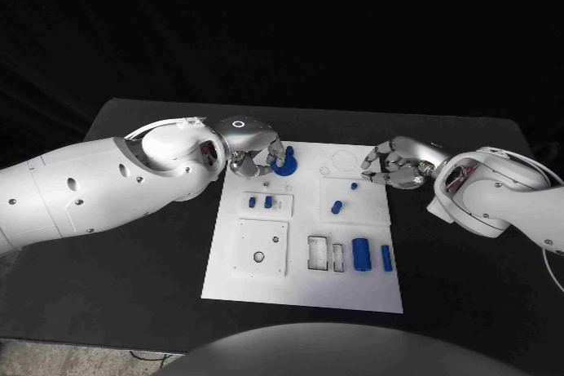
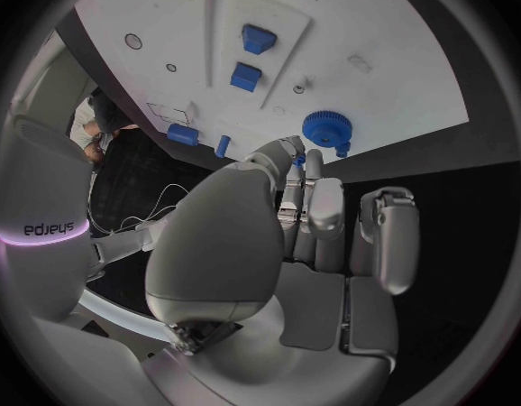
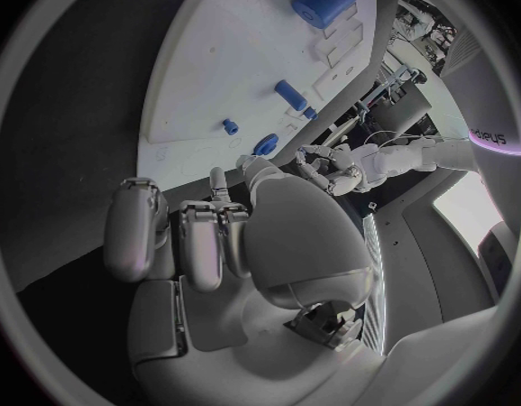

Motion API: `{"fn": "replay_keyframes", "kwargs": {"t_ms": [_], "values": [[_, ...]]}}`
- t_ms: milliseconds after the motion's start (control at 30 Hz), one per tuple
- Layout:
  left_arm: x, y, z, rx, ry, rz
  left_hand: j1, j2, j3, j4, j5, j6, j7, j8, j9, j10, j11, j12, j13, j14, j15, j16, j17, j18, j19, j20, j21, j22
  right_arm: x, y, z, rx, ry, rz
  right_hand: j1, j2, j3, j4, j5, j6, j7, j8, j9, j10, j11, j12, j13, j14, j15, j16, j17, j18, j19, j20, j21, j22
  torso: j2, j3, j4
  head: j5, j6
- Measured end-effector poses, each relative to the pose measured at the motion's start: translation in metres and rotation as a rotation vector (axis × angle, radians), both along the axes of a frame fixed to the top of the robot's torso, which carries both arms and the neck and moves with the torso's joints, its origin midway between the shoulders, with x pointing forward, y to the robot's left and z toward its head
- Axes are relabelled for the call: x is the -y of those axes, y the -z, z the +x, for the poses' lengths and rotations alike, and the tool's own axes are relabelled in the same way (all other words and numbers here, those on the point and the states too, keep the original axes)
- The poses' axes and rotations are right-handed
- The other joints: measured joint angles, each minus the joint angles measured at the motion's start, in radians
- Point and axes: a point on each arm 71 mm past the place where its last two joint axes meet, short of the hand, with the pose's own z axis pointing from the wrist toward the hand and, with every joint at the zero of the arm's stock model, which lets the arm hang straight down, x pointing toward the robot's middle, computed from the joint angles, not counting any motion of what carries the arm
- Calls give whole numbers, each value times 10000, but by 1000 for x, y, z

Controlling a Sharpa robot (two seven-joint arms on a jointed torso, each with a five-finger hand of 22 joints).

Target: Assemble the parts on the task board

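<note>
Your board [image 1: 303, 286] lies flat in the middle of the tabletop [image 1: 117, 270]. Your left hand [image 1: 250, 152] hovers at the board's far left corner, fingers [image 2: 324, 209] curled in and holding a small blue part, just beside the blue gear [image 1: 284, 163] there. Your right hand [image 1: 395, 165] sits at the far right edge, fingers [image 3: 202, 244] curled, nothing in them. Small blue parts [image 1: 261, 201] stand in the board's recesses, and two blue cylinders [image 1: 362, 254] lie near its right edge.

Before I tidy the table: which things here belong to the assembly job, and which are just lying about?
Job:
task board
blue gear
large blue cylinder
slim blue pin
small blue pegs
left hand, right hand

Lying about:
nothing loose on the black table
</note>
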Motion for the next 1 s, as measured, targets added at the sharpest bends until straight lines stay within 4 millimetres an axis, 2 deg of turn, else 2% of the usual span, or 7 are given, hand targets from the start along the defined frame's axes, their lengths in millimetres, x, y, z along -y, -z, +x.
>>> {"fn": "replay_keyframes", "kwargs": {"t_ms": [333,633,1000], "values": [[-18,6,-8,-687,-301,257,-42,-43,-1,0,-198,1,0,0,-29,132,48,-118,-65,-36,-36,-57,-77,1,0,0,-37,-1,2,0,0,-17,32,-18,0,0,0,0,0,0,0,0,1,0,0,0,0,0,0,0,-1,0,0,0,0,-1,-2,-25,18,5,0],[-20,14,-10,-873,-444,266,-42,-43,-1,0,-199,0,0,0,-32,144,35,-118,-68,-72,-71,-97,-106,5,36,-36,-36,-2,1,1,0,-25,16,-15,0,0,0,0,0,0,0,0,1,0,0,0,0,0,0,-42,-1,0,1,0,0,-2,-7,-28,5,68,0],[-19,23,-8,-947,-609,228,-41,-43,-2,-1,-199,0,-1,0,-32,216,33,-118,-21,-72,-71,-98,-119,26,1,-71,-37,-3,0,1,0,-27,-3,-3,0,0,0,0,0,0,0,0,1,0,0,0,0,0,0,-41,-1,-1,1,0,0,-3,6,-18,-11,49,0]]}}
